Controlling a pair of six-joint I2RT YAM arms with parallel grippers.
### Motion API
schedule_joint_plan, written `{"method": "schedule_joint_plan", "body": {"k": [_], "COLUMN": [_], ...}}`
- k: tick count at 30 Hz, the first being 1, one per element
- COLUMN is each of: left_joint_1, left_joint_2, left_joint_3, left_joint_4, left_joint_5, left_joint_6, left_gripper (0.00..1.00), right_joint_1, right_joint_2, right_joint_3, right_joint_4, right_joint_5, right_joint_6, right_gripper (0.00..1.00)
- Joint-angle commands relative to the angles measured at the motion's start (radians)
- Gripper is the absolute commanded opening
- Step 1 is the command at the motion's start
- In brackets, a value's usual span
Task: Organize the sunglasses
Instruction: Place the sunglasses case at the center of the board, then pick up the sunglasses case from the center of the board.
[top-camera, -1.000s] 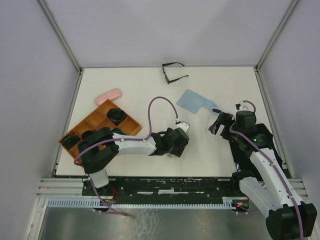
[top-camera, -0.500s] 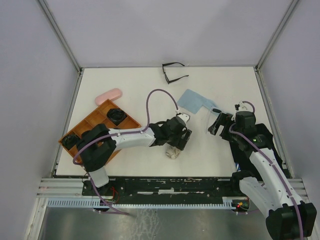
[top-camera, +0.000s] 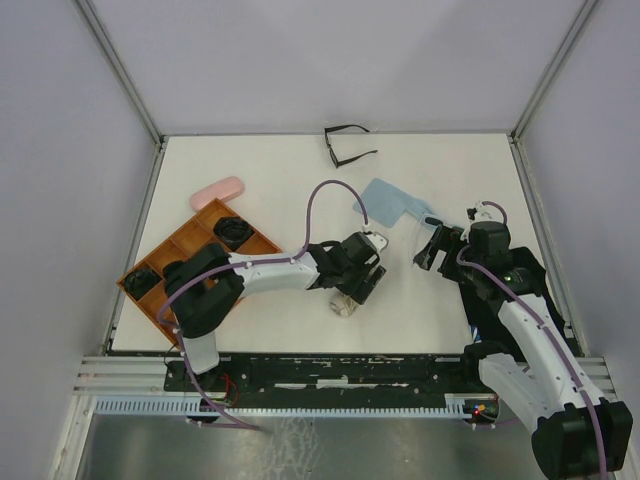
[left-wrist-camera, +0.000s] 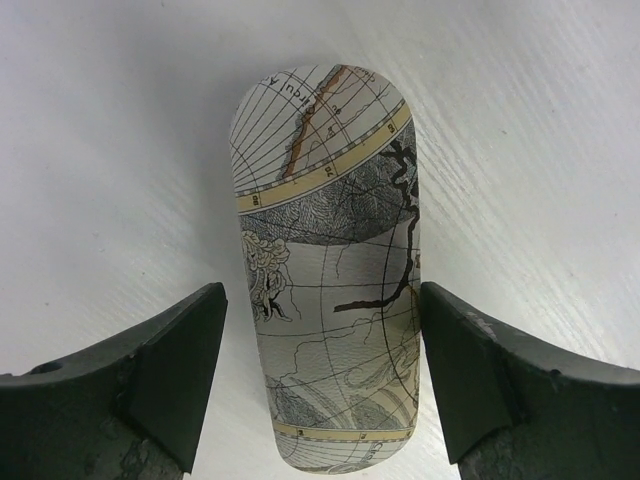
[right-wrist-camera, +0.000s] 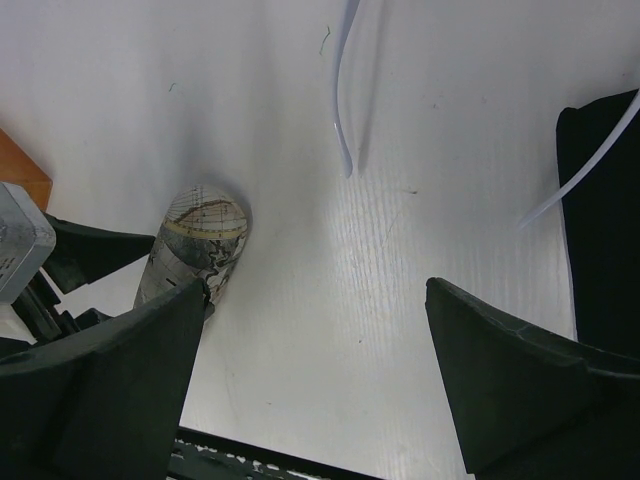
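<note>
- left gripper wide open, jaws either side of the map-print case, no contact; a second ago it covered the case, now closing on it
- right gripper wide, empty, right of the case; hasn't moved
- thin black sunglasses well behind the case, untouched
- dark sunglasses in orange tray, left of the case

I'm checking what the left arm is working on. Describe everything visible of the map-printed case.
The map-printed case is an oblong, round-ended shell that looks closed, printed with an old-style globe map in grey, cream and yellow bands. It lies flat on the white table, near its front edge, between the fingers of the open left tool; whether they touch it is unclear.
</note>
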Motion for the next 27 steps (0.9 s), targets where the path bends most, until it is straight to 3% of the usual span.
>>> {"method": "schedule_joint_plan", "body": {"k": [1,7,12,14,18,27], "left_joint_1": [-0.001,-0.001,-0.002,-0.001,0.026,0.169], "left_joint_2": [0.01,0.017,0.018,0.002,-0.058,-0.278], "left_joint_3": [0.048,0.052,0.061,0.061,0.056,-0.079], "left_joint_4": [-0.009,-0.011,-0.021,-0.017,0.02,0.249], "left_joint_5": [0.0,0.007,0.007,0.007,0.071,0.257], "left_joint_6": [0.068,0.074,0.077,0.071,0.035,-0.125], "left_gripper": [0.82,0.72,0.55,0.42,0.07,0.03], "right_joint_1": [0.001,0.001,0.001,0.001,0.001,0.001], "right_joint_2": [0.001,0.005,0.005,-0.001,-0.029,-0.125], "right_joint_3": [-0.002,-0.001,-0.001,0.001,0.006,-0.003], "right_joint_4": [0.037,0.035,0.04,0.043,0.065,0.173], "right_joint_5": [-0.012,-0.015,-0.027,-0.031,-0.054,-0.176], "right_joint_6": [-0.01,-0.011,-0.011,-0.01,-0.008,0.007], "right_gripper": [0.99,0.99,0.99,0.99,0.99,0.99]}}
